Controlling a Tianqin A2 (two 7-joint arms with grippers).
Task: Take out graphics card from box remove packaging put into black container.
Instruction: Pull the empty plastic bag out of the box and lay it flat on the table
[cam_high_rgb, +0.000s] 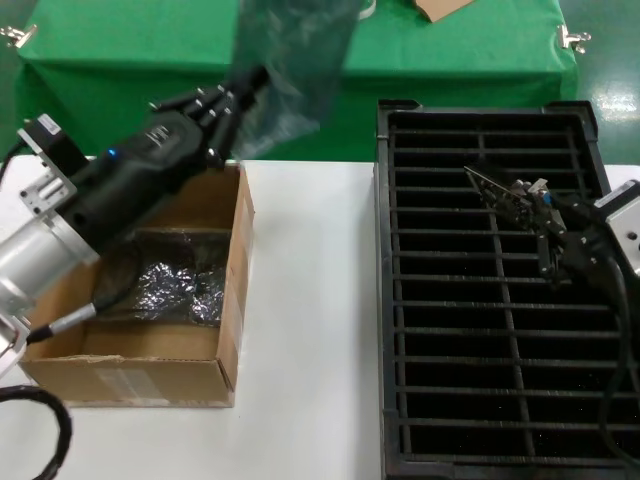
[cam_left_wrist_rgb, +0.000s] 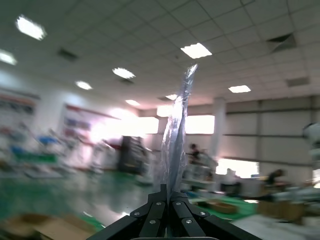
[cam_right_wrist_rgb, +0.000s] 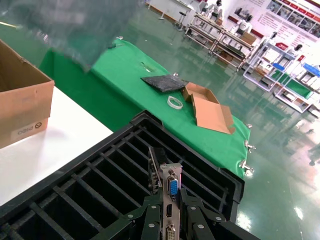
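Left hand (cam_high_rgb: 240, 92) gripped the packaging (cam_high_rgb: 290, 55) raised beyond the box (cam_high_rgb: 190, 375); right hand (cam_high_rgb: 535, 205) gripped the graphics card (cam_high_rgb: 497, 192) over the black container (cam_high_rgb: 385, 300).

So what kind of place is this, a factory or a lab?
Probably a big factory or demo hall: high grid ceiling with panel lights, shiny green floor, rows of shelving racks. The left gripper holds up a bag; the right gripper holds a graphics card.
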